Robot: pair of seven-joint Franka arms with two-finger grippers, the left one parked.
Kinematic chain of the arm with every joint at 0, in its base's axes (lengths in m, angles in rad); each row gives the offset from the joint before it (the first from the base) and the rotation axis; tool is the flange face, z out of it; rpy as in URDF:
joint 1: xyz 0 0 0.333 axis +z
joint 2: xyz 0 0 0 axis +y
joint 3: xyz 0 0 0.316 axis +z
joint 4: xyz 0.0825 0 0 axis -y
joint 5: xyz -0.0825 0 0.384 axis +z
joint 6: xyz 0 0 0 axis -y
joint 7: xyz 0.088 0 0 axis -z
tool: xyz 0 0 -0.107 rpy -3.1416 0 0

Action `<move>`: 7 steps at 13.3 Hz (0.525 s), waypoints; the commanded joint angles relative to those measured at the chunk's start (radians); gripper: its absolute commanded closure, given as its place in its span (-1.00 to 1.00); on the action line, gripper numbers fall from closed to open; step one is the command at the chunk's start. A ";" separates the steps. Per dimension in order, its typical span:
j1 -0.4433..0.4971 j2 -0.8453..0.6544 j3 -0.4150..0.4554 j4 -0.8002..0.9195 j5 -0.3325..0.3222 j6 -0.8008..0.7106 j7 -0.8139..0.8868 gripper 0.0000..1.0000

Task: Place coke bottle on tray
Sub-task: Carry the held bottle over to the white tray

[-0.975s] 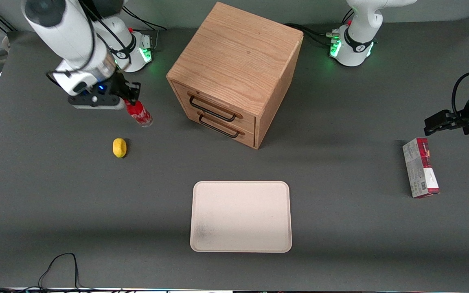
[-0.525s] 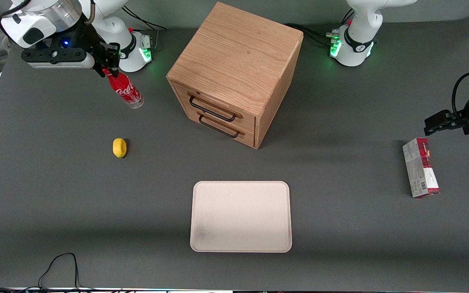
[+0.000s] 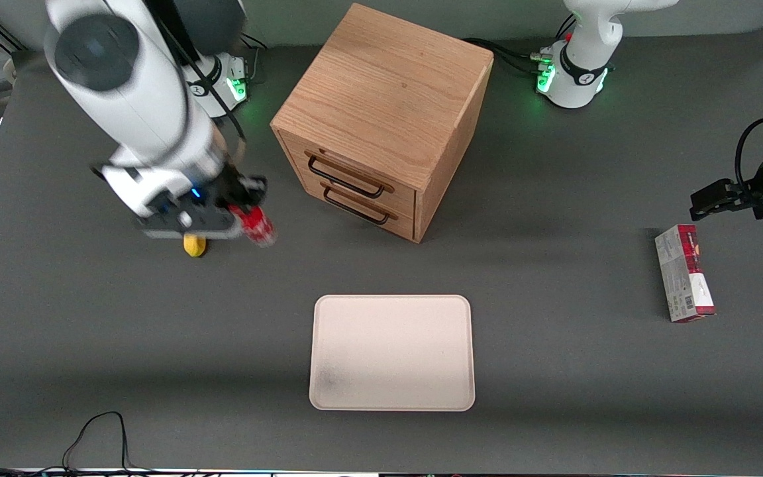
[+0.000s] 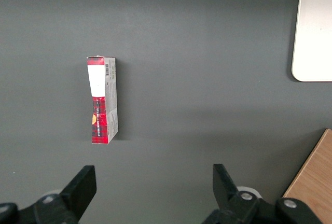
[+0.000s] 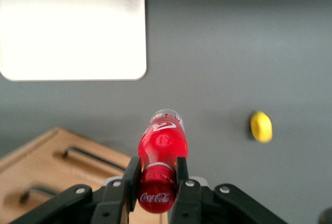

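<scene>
Since half a second ago the gripper (image 3: 244,211) has swung nearer the pale cream rectangular tray (image 3: 391,397), fingers clamped on the small red coke bottle (image 3: 257,226) (held by its neck); a fast swing could shake it loose short of the tray.

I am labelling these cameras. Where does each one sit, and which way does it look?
Front view: above the table edge, facing both arms; the claw holds the small red coke bottle.
Right wrist view: on the working arm, looking down past claw and bottle at the pale cream tray.
Left wrist view: on the parked arm, looking down; shares the tray.
</scene>
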 commanded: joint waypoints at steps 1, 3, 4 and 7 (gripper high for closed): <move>-0.015 0.149 0.002 0.215 0.017 0.040 -0.023 1.00; -0.021 0.172 0.003 0.220 0.016 0.127 -0.023 1.00; -0.021 0.177 0.003 0.220 0.013 0.158 -0.023 1.00; -0.021 0.203 0.002 0.222 0.010 0.237 -0.023 1.00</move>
